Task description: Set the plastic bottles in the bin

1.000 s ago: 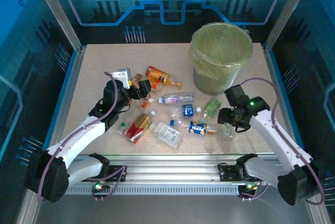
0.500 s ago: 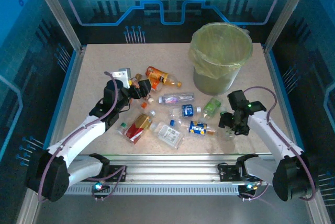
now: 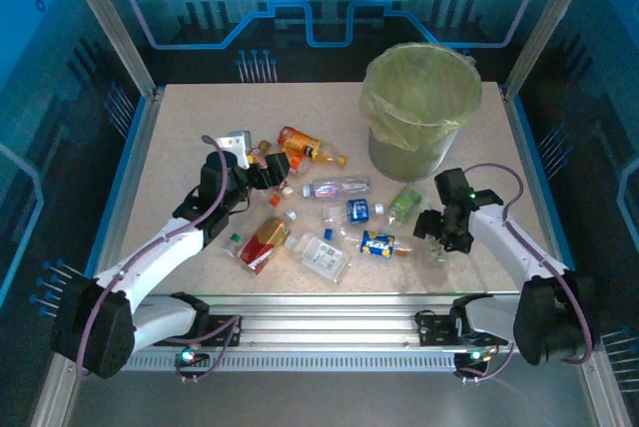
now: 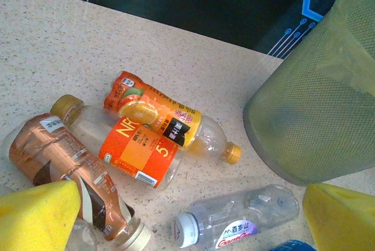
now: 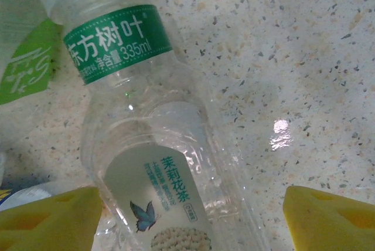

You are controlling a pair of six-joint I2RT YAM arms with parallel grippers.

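Seen from above, the bin (image 3: 411, 153) stands at the far right of the table (image 3: 200, 128). The plastic bottles (image 3: 334, 188) lie scattered on the tabletop in front of it and to its left, so the job is far from done. The left arm stretches forward with its elbow low, carrying the left gripper (image 3: 272, 170) over the cluster farthest left of the bin. The right arm is folded tight with its wrist tipped down. That puts the right gripper (image 3: 433, 239) just in front of the bin, over a clear green-banded bottle (image 3: 437, 251), probably lined up for a pick.

In the left wrist view the yellow fingers (image 4: 38, 216) are spread wide with nothing between them. Ahead, a brown bottle (image 4: 70, 175), an orange-labelled bottle (image 4: 143, 151) and a juice bottle (image 4: 170, 122) lie pressed together left of the bin. A water bottle (image 4: 234, 219) lies nearer its base. The wide spread likely suits these fat, crumpled shapes.

In the right wrist view the pads (image 5: 331, 219) stand apart, one on each side of the green-banded bottle, which lies flat on the table. One pad is clear of it and the other is just beside its body, so it is not pinched. A green-labelled bottle (image 5: 23, 57) lies close alongside.
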